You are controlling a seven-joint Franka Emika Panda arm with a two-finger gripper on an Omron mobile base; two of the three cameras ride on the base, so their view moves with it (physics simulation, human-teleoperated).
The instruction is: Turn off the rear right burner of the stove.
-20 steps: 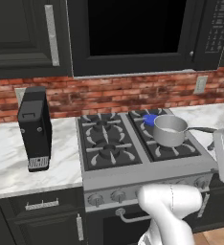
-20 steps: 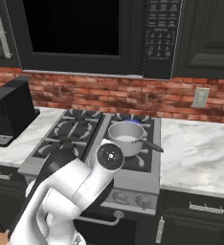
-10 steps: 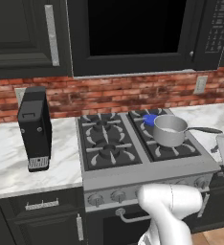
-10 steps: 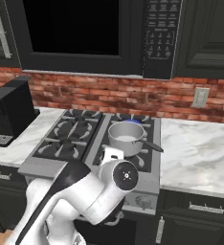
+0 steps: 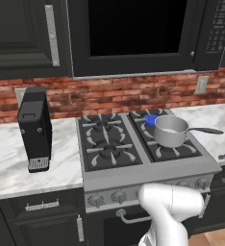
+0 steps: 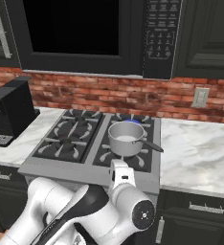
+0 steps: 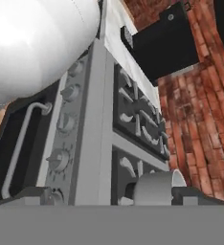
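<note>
Hand [image 6: 117, 168]: jaws apart, holding nothing | stove [image 5: 153, 170]: rear right burner [image 5: 150, 118] blue-lit; saucepan [image 5: 169, 130] front right | legible writing: none

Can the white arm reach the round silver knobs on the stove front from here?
Probably yes. The round silver knobs sit exposed on the stainless-steel stove front, nothing visibly covering them. The small steel saucepan sits up on the grates, clear of them.

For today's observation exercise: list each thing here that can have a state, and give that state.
Rear right burner: lit, blue flame.
Other three burners: unlit.
Pot: upright on the front right grate.
Knobs: untouched.
Coffee machine: upright on the counter.
</note>
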